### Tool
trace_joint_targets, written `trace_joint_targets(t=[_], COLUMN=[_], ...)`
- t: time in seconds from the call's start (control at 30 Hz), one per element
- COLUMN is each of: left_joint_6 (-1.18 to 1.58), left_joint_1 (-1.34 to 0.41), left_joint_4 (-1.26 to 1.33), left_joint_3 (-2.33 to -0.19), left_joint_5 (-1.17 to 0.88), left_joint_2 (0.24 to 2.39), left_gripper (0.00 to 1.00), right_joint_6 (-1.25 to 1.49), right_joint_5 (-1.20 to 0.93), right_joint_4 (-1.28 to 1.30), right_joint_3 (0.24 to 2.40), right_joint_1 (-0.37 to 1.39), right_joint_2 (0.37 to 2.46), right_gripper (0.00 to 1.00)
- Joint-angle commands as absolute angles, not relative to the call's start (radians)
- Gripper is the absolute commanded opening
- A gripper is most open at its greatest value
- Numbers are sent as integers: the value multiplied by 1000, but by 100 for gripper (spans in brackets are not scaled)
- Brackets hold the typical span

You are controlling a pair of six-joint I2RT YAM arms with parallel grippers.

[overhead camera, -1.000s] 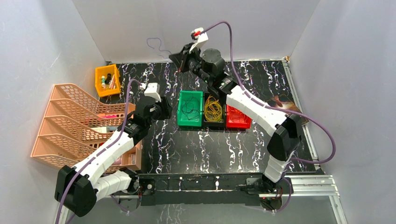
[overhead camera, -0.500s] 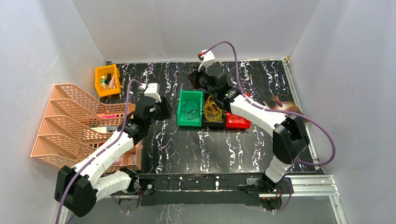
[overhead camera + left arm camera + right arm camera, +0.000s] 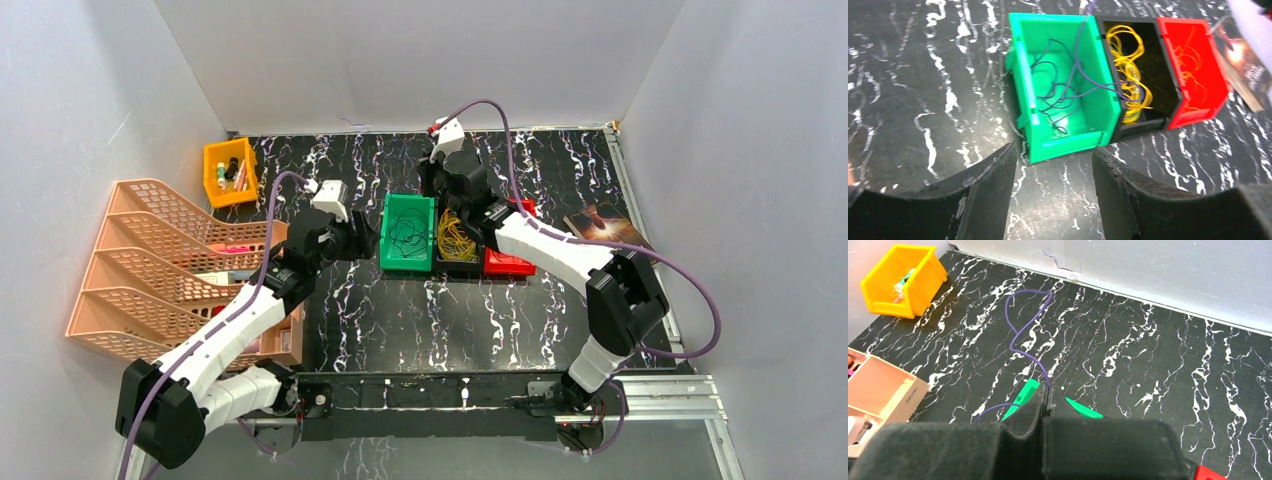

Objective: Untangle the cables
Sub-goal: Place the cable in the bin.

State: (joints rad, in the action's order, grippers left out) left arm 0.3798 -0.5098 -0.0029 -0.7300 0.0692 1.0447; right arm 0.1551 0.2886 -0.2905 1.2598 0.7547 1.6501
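- Three small bins stand in one row, side walls touching, at the middle of the marble surface (image 3: 450,320): a green bin (image 3: 1063,140) on the left, a black bin (image 3: 1160,70) in the centre and a red bin (image 3: 1208,65) on the right.
- There are three bunches of cables, one in each bin: dark purple cables (image 3: 1063,95) in the green bin, yellow cables (image 3: 1128,70) in the black one, orange-red cables (image 3: 1193,55) in the red one.
- One dark strand crosses the wall between the green and black bins and lies on the yellow bunch.
- The right gripper (image 3: 1048,397) is clenched on a single purple strand (image 3: 1023,335) — it is above the far end of the green and black bins. The strand makes a loose S-shaped loop beyond the fingertips, toward the far edge.
- The left gripper (image 3: 1053,155) is released, with its jaws apart and nothing between them. It is just beside the left wall of the green bin, not touching it.
- One yellow bin (image 3: 230,170) with small items is at the far left corner, well apart from the row.
- One peach mesh rack (image 3: 150,260) with stepped trays fills the left edge, close to the left arm.
- One dark card (image 3: 600,220) lies near the right edge, beside the red bin.
- A wide strip of marble runs between the row and the near edge, and a narrower strip runs behind the row up to the far edge.
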Motion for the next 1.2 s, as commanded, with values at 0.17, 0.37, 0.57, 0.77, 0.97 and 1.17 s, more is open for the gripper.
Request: trace_joint_targets(t=[0.17,0.37,0.57,0.77,0.97,1.17], left_joint_6=[457,535,603,631,647,661], left_joint_1=[-508,-508,-540,-547,-553,-557], left_joint_4=[234,344,463,521,567,591], left_joint_3=[-679,-710,-697,-722,-751,-786], left_joint_5=[-166,-177,-89,-83,-73,-51], left_joint_2=[1057,1146,1233,1326,1408,1480], left_gripper=[58,61,64,66,66,61], right_joint_6=[201,269,385,473,499,503], right_joint_5=[491,574,618,614,587,571], right_joint_4=[-314,-322,-298,-170,-176,-181], right_joint_3=[1286,1263,1272,1329,1300,1284], right_joint_1=[756,748,734,715,705,698], right_joint_2=[1690,1702,1702,1735,1734,1721], right_gripper=[0,0,0,0,0,0])
